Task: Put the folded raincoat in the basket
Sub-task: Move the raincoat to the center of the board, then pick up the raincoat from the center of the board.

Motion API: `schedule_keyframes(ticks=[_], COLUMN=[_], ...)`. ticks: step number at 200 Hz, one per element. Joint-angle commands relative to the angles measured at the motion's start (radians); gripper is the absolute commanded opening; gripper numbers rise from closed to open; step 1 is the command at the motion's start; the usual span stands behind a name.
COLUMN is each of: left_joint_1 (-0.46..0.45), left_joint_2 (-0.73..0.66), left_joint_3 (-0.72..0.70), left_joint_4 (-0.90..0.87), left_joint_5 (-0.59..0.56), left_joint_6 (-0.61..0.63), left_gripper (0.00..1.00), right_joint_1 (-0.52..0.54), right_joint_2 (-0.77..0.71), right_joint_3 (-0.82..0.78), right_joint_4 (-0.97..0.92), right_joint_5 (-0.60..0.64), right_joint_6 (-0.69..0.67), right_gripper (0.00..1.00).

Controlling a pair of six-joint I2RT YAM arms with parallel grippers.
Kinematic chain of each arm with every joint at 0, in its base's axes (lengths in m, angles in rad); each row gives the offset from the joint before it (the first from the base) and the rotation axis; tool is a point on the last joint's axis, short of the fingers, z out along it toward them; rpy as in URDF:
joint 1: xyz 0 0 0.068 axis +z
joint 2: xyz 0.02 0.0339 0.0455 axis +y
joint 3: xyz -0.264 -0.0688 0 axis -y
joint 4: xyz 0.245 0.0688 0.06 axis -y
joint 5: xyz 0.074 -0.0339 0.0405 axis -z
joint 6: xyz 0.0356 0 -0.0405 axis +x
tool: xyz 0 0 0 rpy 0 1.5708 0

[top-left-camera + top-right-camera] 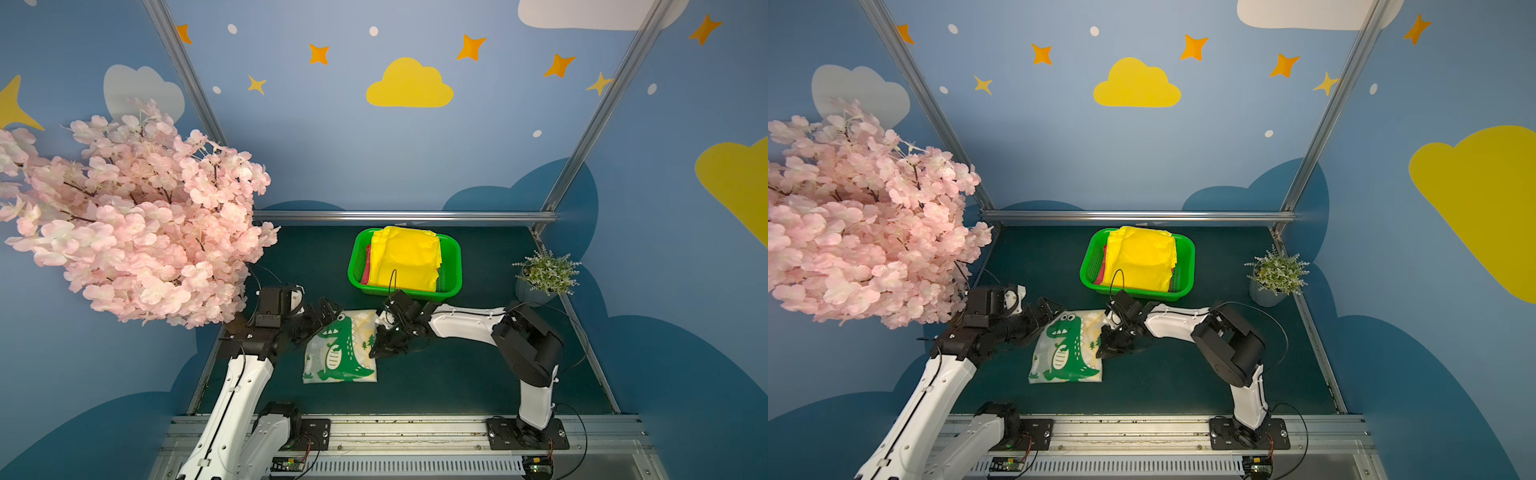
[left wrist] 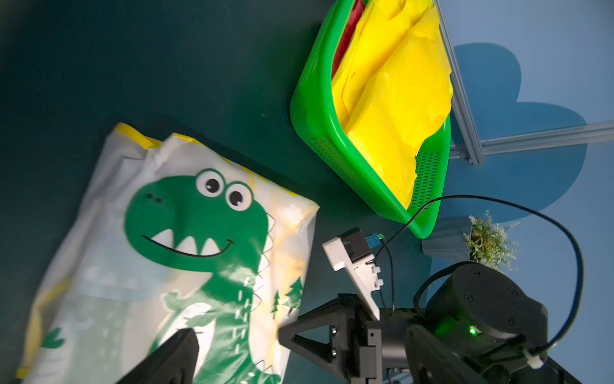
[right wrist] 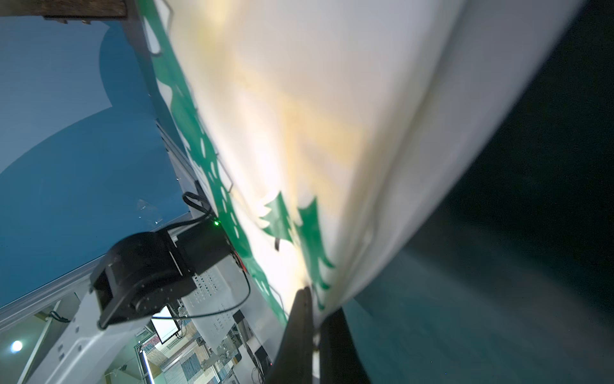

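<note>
One green basket. Two folded raincoats for certain: one dinosaur raincoat and one yellow raincoat; one red layer under the yellow may be a third, though too little shows to say. Two robot arms, the left arm and right arm, with one gripper each: left gripper, right gripper. One blossom tree. One potted plant.
</note>
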Motion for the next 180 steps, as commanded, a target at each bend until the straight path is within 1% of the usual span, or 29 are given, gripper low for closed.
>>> schedule_keyframes(ticks=[1, 31, 56, 75, 131, 180], left_joint_1=[-0.049, -0.117, -0.169, -0.197, -0.264, -0.305], left_joint_2=[0.007, 0.027, 0.059, 0.089, 0.184, 0.285], left_joint_3=[-0.039, -0.112, -0.161, -0.203, -0.310, -0.348], left_joint_4=[0.043, 0.115, 0.162, 0.200, 0.358, 0.493], left_joint_5=[0.017, 0.013, -0.010, -0.006, 0.016, 0.045], left_joint_6=[0.009, -0.027, -0.039, -0.058, -0.109, -0.134], left_gripper=[1.00, 1.00, 1.00, 1.00, 1.00, 0.94], right_joint_1=[-0.035, -0.106, -0.166, -0.197, -0.205, -0.207], right_joint_2=[-0.124, -0.241, -0.283, -0.275, -0.222, -0.203], right_joint_3=[-0.118, -0.234, -0.293, -0.303, -0.272, -0.256], right_joint_4=[-0.136, -0.233, -0.269, -0.281, -0.288, -0.304], right_joint_5=[-0.005, 0.010, 0.017, 0.015, 0.021, 0.022], right_joint_6=[-0.114, -0.181, -0.210, -0.224, -0.247, -0.266], right_gripper=[0.00, 0.00, 0.00, 0.00, 0.00, 0.00])
